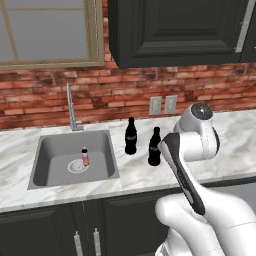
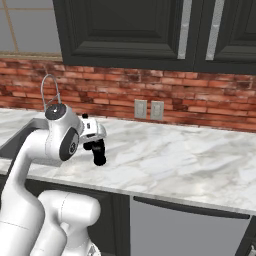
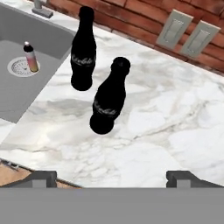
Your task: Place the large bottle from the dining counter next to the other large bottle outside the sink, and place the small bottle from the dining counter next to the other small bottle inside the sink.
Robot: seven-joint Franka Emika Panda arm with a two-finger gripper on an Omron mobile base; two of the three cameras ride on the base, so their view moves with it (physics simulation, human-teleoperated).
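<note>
Two large black bottles stand upright on the marble worktop right of the sink (image 1: 45, 175). The large bottle (image 3: 107, 105) (image 1: 155, 146) is the nearer one. The other large bottle (image 3: 83, 52) (image 1: 131, 136) is just behind it to the left, with a small gap between them. My gripper (image 3: 111, 179) is open, pulled back from the nearer bottle, with nothing between its fingertips (image 3: 41, 177). A small bottle (image 1: 85, 156) (image 3: 31, 57) with a pale cap stands in the basin beside the drain. The dining counter and its small bottle are out of view.
A tall chrome tap (image 1: 71, 107) rises behind the sink. Two wall sockets (image 1: 162, 105) sit on the brick wall, under dark upper cabinets (image 1: 175, 30). The marble worktop (image 2: 190, 160) stretches to the right. My own arm (image 1: 185, 170) blocks part of the counter's front edge.
</note>
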